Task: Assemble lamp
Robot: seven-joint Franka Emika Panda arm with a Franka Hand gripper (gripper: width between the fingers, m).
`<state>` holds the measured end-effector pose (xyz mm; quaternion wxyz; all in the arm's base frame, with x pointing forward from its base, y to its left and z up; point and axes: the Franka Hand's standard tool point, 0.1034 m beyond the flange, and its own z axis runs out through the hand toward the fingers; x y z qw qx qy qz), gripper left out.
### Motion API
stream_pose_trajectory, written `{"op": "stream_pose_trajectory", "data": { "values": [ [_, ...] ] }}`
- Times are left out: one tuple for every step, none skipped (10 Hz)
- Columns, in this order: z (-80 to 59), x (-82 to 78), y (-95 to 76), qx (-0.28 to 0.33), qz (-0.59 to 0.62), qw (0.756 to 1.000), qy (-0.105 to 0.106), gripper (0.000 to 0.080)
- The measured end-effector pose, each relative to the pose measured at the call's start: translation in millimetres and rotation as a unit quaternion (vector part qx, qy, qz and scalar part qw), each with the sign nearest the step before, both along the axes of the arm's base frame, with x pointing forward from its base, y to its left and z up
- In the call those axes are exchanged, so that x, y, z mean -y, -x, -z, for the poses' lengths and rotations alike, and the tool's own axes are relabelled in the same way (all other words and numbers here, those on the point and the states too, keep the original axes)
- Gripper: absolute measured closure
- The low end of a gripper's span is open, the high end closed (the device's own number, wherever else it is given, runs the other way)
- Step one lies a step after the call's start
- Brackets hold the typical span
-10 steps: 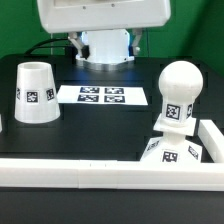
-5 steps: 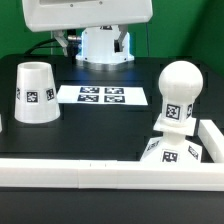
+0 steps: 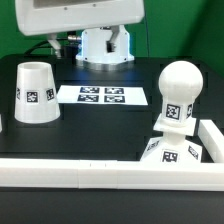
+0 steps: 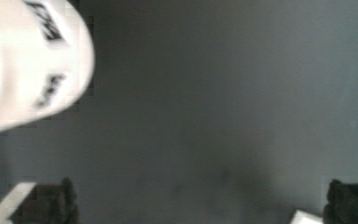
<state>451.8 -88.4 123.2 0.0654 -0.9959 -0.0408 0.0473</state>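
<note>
The tapered cone shade stands on the black table at the exterior view's left. The round bulb on its stem stands upright on the flat base at the right, in the corner of the white rail. My arm's white hand housing hangs high at the top of the exterior view, and its fingers show below it there. In the wrist view my gripper is open and empty, its dark fingertips far apart above bare table. A blurred white curved part with tag marks, probably the shade, lies off to one side.
The marker board lies flat in the middle of the table, between shade and bulb. The long white rail runs along the front edge and turns up the exterior view's right side. The arm's white base stands at the back of the table.
The hand housing has moved steadily toward the exterior view's left, over the shade's side. The shade, bulb and base have not moved.
</note>
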Motion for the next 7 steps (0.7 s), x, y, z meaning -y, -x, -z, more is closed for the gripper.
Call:
{"op": "stream_pose_trajectory", "data": {
  "values": [
    [1.9, 13.3, 7.5, -0.001, -0.002, 1.000, -0.001, 0.0100],
    [2.9, 22.2, 10.9, -0.002, 0.000, 1.000, -0.001, 0.0100],
    [5.4, 28.0, 12.8, 0.000, -0.003, 1.000, 0.000, 0.0100],
    [9.7, 32.8, 14.8, 0.001, -0.006, 1.000, 0.002, 0.0100],
    [14.1, 35.1, 16.0, -0.001, -0.008, 1.000, 0.001, 0.0100],
    [18.9, 36.1, 16.5, -0.005, -0.009, 1.000, 0.002, 0.0100],
    [22.6, 36.4, 17.3, -0.007, -0.009, 1.000, 0.003, 0.0100]
  ]
}}
